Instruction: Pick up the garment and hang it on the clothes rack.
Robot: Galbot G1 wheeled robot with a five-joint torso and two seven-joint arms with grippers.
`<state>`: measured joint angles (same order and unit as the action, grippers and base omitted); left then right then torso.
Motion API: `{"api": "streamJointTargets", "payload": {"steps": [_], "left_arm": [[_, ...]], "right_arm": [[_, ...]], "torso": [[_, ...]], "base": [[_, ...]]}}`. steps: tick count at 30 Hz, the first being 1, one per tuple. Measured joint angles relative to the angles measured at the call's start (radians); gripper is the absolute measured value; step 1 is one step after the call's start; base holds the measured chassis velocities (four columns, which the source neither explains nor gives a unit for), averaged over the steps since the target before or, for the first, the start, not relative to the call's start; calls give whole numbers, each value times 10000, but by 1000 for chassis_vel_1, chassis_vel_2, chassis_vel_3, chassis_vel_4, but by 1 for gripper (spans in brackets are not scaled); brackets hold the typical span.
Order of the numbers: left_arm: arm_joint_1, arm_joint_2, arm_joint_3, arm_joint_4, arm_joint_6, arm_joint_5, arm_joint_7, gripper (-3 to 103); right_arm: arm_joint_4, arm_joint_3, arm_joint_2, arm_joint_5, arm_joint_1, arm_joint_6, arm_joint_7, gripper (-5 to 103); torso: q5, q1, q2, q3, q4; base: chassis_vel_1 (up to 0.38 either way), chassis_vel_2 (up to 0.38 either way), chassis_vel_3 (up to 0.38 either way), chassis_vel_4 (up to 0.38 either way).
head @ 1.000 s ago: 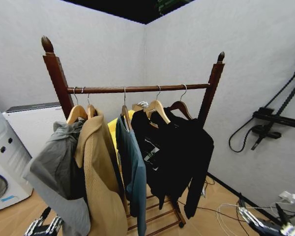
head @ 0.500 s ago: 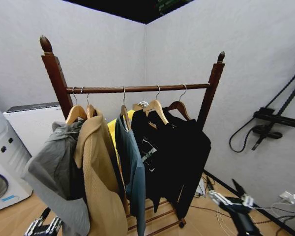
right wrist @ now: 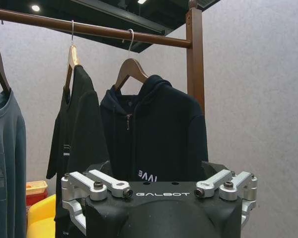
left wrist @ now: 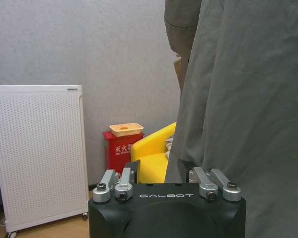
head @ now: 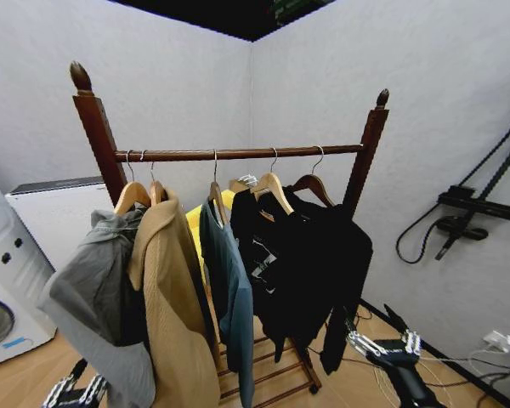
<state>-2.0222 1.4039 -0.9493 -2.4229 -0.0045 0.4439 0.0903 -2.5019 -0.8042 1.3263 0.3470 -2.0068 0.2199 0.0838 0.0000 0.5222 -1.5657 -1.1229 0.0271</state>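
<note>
The garment [head: 327, 246], a black zip top with small white lettering on its chest [right wrist: 159, 124], hangs by a wooden hanger at the right end of the clothes rack's rod [head: 238, 154]. The rack's dark wooden right post [right wrist: 194, 54] stands just beside it. My right gripper [head: 382, 342] is open and holds nothing. It hovers low, right of the garment's hanging sleeve and clear of it. My left gripper [head: 72, 393] sits low at the rack's left end, open [left wrist: 159, 166], right beside the grey shirt.
The rod also carries a grey shirt [head: 93, 297], a tan coat [head: 166, 289], a teal shirt [head: 229, 289] and a black printed shirt [head: 259, 255]. A white perforated unit [left wrist: 37, 153] stands at the left. A yellow seat [left wrist: 154, 153] is behind the rack. Cables [head: 493, 357] lie on the floor at the right.
My right gripper has risen from the lower right corner and moved left toward the black garment. The garment's sleeve has swayed slightly. The left gripper has stayed put.
</note>
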Motion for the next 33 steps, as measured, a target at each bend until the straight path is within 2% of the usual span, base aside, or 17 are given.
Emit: {"api": "streamJointTargets", "payload": {"steps": [9, 25, 30, 33], "left_arm": [[0, 0, 0, 0, 0, 0, 0, 46], [0, 0, 0, 0, 0, 0, 0, 46], [0, 0, 0, 1, 0, 0, 0, 46], [0, 0, 0, 0, 0, 0, 0, 46]], "right_arm": [[7, -8, 4, 4, 6, 6, 13, 100], [18, -15, 5, 14, 5, 14, 27, 100], [18, -15, 5, 15, 5, 14, 29, 100], [18, -15, 5, 15, 5, 14, 30, 100]], "torso": [[0, -37, 89, 45, 0], [0, -539, 1107, 565, 0], [0, -556, 1133, 579, 0], [-1, -502, 1006, 514, 1]], "base": [[0, 0, 0, 0], [0, 0, 0, 0], [0, 0, 0, 0], [0, 0, 0, 0]]}}
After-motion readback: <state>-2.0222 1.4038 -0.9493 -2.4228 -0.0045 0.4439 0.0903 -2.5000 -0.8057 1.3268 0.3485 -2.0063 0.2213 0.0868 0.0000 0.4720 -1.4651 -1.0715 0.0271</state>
